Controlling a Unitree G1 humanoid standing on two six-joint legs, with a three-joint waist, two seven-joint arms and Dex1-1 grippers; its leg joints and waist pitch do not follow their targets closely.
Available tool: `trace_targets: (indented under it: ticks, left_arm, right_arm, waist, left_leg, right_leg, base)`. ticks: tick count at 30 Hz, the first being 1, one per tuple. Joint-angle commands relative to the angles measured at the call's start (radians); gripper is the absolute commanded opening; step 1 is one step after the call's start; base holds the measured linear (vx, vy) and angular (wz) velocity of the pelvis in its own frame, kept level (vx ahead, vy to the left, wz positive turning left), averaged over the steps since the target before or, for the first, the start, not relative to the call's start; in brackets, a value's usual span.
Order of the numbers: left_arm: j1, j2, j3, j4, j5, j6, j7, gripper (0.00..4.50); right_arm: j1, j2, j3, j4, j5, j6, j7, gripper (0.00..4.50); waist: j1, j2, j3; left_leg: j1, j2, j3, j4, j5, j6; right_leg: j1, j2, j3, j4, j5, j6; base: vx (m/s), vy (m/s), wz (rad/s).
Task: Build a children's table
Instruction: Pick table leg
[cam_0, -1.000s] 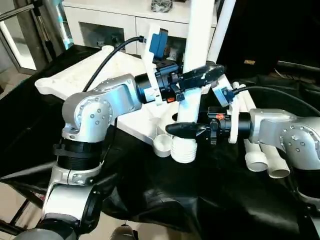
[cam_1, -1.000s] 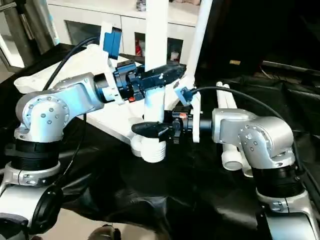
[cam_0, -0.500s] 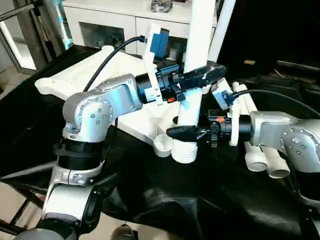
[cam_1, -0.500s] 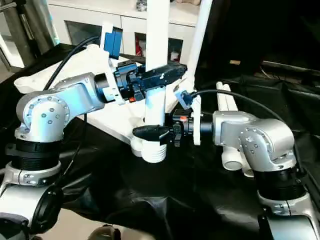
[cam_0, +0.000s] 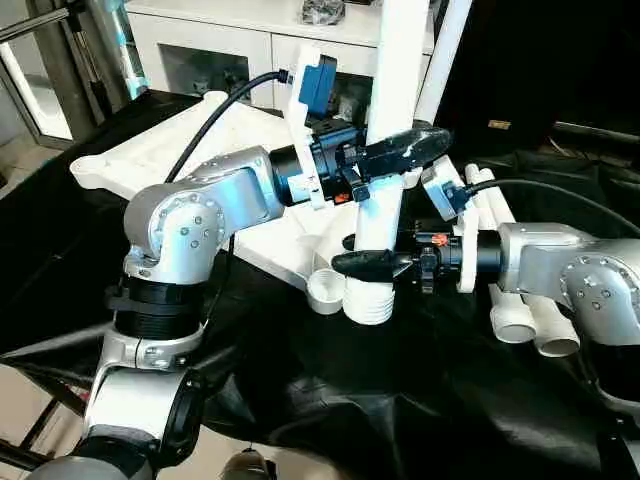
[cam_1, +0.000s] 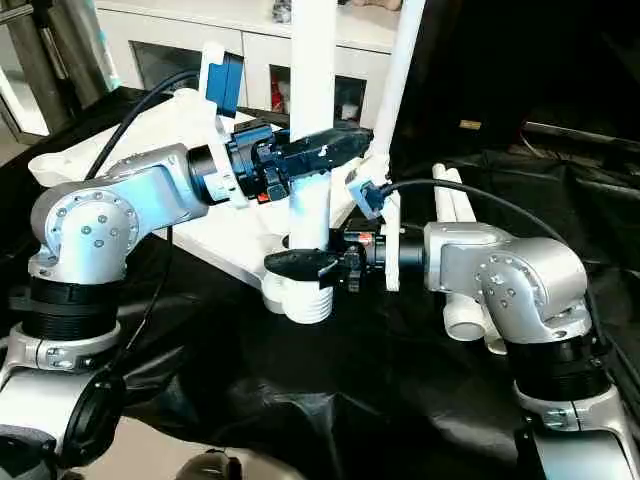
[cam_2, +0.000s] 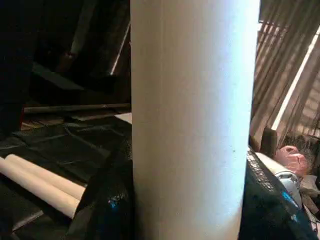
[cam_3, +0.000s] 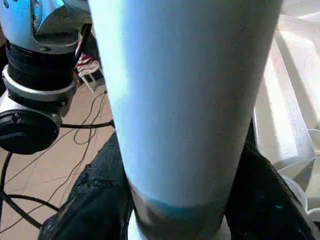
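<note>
A white leg (cam_0: 395, 90) stands upright just off the near corner of the upside-down white tabletop (cam_0: 170, 150). Its threaded end (cam_0: 369, 303) hangs beside a round corner socket (cam_0: 325, 292), slightly above the black cloth. My left gripper (cam_0: 405, 155) is shut on the leg's middle, coming in from the left. Lower down, my right gripper (cam_0: 352, 252) clasps the same leg just above the thread, one finger in front and one behind. In the wrist views the leg (cam_2: 195, 120) (cam_3: 185, 100) sits tight between black fingers (cam_2: 107, 205) (cam_3: 95, 205).
Another white leg (cam_0: 445, 50) rises tilted behind the held one. Two more legs (cam_0: 520, 320) lie side by side on the black-draped work table (cam_0: 420, 400) at the right. White cabinets (cam_0: 220, 50) stand at the back. Bare floor (cam_3: 45, 165) lies below the near edge.
My right gripper's fingers have closed in on the lower part of the leg. The leg and my left arm have barely moved.
</note>
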Motion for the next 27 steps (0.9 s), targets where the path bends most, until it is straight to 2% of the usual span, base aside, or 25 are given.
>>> trace_targets:
  ticks: [1, 5, 7, 11, 12, 13, 15, 16, 17, 18, 19, 20, 22, 23, 24, 25, 26, 27]
  left_arm:
    - [-0.026, -0.001, -0.013, -0.021, -0.004, -0.005, -0.019, 1.83]
    - [-0.025, 0.004, -0.021, -0.020, 0.011, -0.019, -0.019, 1.83]
    - [-0.029, -0.001, -0.016, -0.004, 0.017, -0.014, 0.003, 2.39]
    - [-0.038, -0.026, 0.025, 0.034, 0.010, -0.036, 0.036, 2.63]
    - [-0.036, -0.032, 0.031, 0.037, 0.032, -0.088, 0.041, 2.75]
    - [-0.034, -0.047, 0.044, 0.033, 0.052, -0.164, 0.040, 2.85]
    - [-0.035, -0.065, 0.070, 0.027, 0.041, -0.201, 0.046, 2.96]
    - [-0.045, -0.085, 0.105, 0.020, 0.008, -0.220, 0.051, 2.96]
    - [-0.045, -0.085, 0.105, 0.020, 0.008, -0.220, 0.051, 2.96]
    - [-0.088, -0.123, 0.185, 0.039, -0.038, -0.269, 0.098, 2.96]
    - [-0.107, -0.133, 0.211, 0.062, -0.047, -0.286, 0.125, 2.96]
    - [-0.123, -0.141, 0.236, 0.084, -0.057, -0.303, 0.150, 2.96]
    - [-0.150, -0.149, 0.282, 0.131, -0.074, -0.343, 0.193, 2.96]
    - [-0.161, -0.151, 0.302, 0.152, -0.080, -0.365, 0.210, 2.96]
    - [-0.161, -0.151, 0.302, 0.152, -0.080, -0.365, 0.210, 2.96]
    - [-0.170, -0.122, 0.308, 0.199, -0.043, -0.386, 0.223, 2.96]
    - [-0.160, -0.088, 0.275, 0.213, 0.014, -0.395, 0.202, 2.96]
    - [-0.131, -0.030, 0.203, 0.218, 0.110, -0.405, 0.146, 2.96]
  right_arm:
    - [-0.007, -0.007, -0.011, 0.018, -0.018, -0.002, -0.023, 1.98]
    - [-0.007, -0.007, -0.011, 0.017, -0.017, -0.005, -0.023, 1.96]
    - [-0.006, -0.005, -0.011, 0.018, -0.020, -0.008, -0.027, 1.96]
    - [-0.001, 0.006, -0.019, 0.016, -0.021, -0.015, -0.038, 1.94]
    - [0.001, 0.011, -0.025, 0.015, -0.020, -0.018, -0.043, 1.94]
    - [0.004, 0.018, -0.032, 0.014, -0.018, -0.022, -0.051, 1.94]
    - [0.006, 0.023, -0.038, 0.012, -0.016, -0.024, -0.057, 1.93]
    - [0.009, 0.028, -0.045, 0.011, -0.013, -0.026, -0.063, 1.93]
    - [0.009, 0.028, -0.045, 0.011, -0.013, -0.026, -0.063, 1.93]
    - [0.011, 0.047, -0.069, 0.013, 0.001, -0.034, -0.081, 1.93]
    - [0.011, 0.054, -0.076, 0.014, 0.005, -0.038, -0.086, 1.93]
    - [0.012, 0.059, -0.081, 0.012, 0.007, -0.042, -0.091, 1.93]
    - [0.016, 0.072, -0.093, 0.010, 0.006, -0.058, -0.107, 1.93]
    - [0.018, 0.078, -0.100, 0.009, 0.004, -0.067, -0.115, 1.93]
    - [0.018, 0.078, -0.100, 0.009, 0.004, -0.067, -0.115, 1.93]
    - [0.021, 0.099, -0.127, 0.015, -0.004, -0.096, -0.149, 1.93]
    - [0.024, 0.114, -0.148, 0.023, -0.009, -0.112, -0.177, 1.93]
    - [0.027, 0.134, -0.177, 0.036, -0.019, -0.132, -0.220, 1.93]
  waist:
    - [-0.001, 0.002, -0.083]
    - [-0.002, 0.001, -0.083]
    - [-0.001, 0.003, -0.083]
    - [-0.001, 0.006, -0.083]
    - [-0.001, 0.002, -0.082]
    - [0.000, 0.007, -0.083]
    - [-0.001, 0.003, -0.084]
    - [-0.001, 0.004, -0.084]
    - [-0.001, 0.004, -0.084]
    - [-0.002, 0.003, -0.084]
    - [-0.001, 0.002, -0.087]
    - [0.001, 0.008, -0.087]
    - [0.000, 0.004, -0.085]
    - [0.000, 0.004, -0.084]
    - [-0.001, 0.004, -0.084]
    - [0.000, 0.005, -0.085]
    - [-0.001, 0.002, -0.085]
    - [-0.003, 0.007, -0.087]
  left_leg:
    - [0.034, 0.030, -0.014, -0.070, -0.313, -0.065]
    - [0.033, 0.030, -0.014, -0.070, -0.313, -0.065]
    - [0.033, 0.030, -0.014, -0.070, -0.312, -0.065]
    - [0.034, 0.028, -0.014, -0.069, -0.320, -0.067]
    - [0.032, 0.028, -0.015, -0.070, -0.320, -0.064]
    - [0.032, 0.030, -0.018, -0.072, -0.323, -0.066]
    - [0.032, 0.031, -0.016, -0.071, -0.322, -0.067]
    - [0.031, 0.030, -0.016, -0.070, -0.318, -0.066]
    - [0.031, 0.030, -0.016, -0.070, -0.318, -0.066]
    - [0.031, 0.030, -0.013, -0.069, -0.314, -0.062]
    - [0.029, 0.030, -0.015, -0.067, -0.308, -0.061]
    - [0.032, 0.029, -0.015, -0.066, -0.309, -0.061]
    - [0.030, 0.028, -0.016, -0.068, -0.311, -0.056]
    - [0.032, 0.026, -0.015, -0.067, -0.318, -0.055]
    - [0.030, 0.025, -0.014, -0.067, -0.317, -0.055]
    - [0.030, 0.025, -0.014, -0.067, -0.310, -0.054]
    - [0.031, 0.025, -0.013, -0.067, -0.306, -0.052]
    - [0.033, 0.025, -0.016, -0.070, -0.311, -0.059]
  right_leg:
    - [0.037, -0.063, 0.034, -0.084, -0.384, -0.103]
    - [0.037, -0.063, 0.034, -0.085, -0.387, -0.100]
    - [0.036, -0.064, 0.035, -0.085, -0.385, -0.100]
    - [0.035, -0.063, 0.034, -0.086, -0.396, -0.099]
    - [0.037, -0.064, 0.033, -0.091, -0.401, -0.096]
    - [0.039, -0.066, 0.032, -0.092, -0.400, -0.091]
    - [0.040, -0.066, 0.033, -0.091, -0.384, -0.095]
    - [0.041, -0.065, 0.033, -0.087, -0.370, -0.100]
    - [0.041, -0.065, 0.033, -0.087, -0.370, -0.100]
    - [0.039, -0.065, 0.034, -0.085, -0.358, -0.113]
    - [0.041, -0.065, 0.033, -0.083, -0.340, -0.124]
    - [0.039, -0.065, 0.032, -0.083, -0.338, -0.127]
    - [0.042, -0.062, 0.031, -0.083, -0.333, -0.119]
    - [0.039, -0.062, 0.032, -0.086, -0.350, -0.112]
    - [0.041, -0.063, 0.031, -0.086, -0.356, -0.108]
    - [0.040, -0.061, 0.031, -0.087, -0.364, -0.098]
    - [0.038, -0.062, 0.032, -0.092, -0.373, -0.087]
    - [0.033, -0.061, 0.032, -0.090, -0.402, -0.058]
  base:
    - [0.000, 0.000, 0.00]
    - [0.000, 0.000, 0.00]
    - [0.000, 0.000, 0.00]
    - [0.000, 0.000, 0.00]
    - [0.000, 0.000, 0.00]
    - [0.000, 0.000, 0.00]
    - [0.000, 0.000, 0.00]
    - [0.000, 0.000, 0.00]
    - [0.000, 0.000, 0.00]
    - [0.000, 0.000, 0.00]
    - [0.000, 0.000, 0.00]
    - [0.000, 0.000, 0.00]
    - [0.000, 0.000, 0.00]
    - [0.000, 0.000, 0.00]
    - [0.000, 0.000, 0.00]
    - [0.000, 0.000, 0.00]
    - [0.000, 0.000, 0.00]
    - [0.000, 0.000, 0.00]
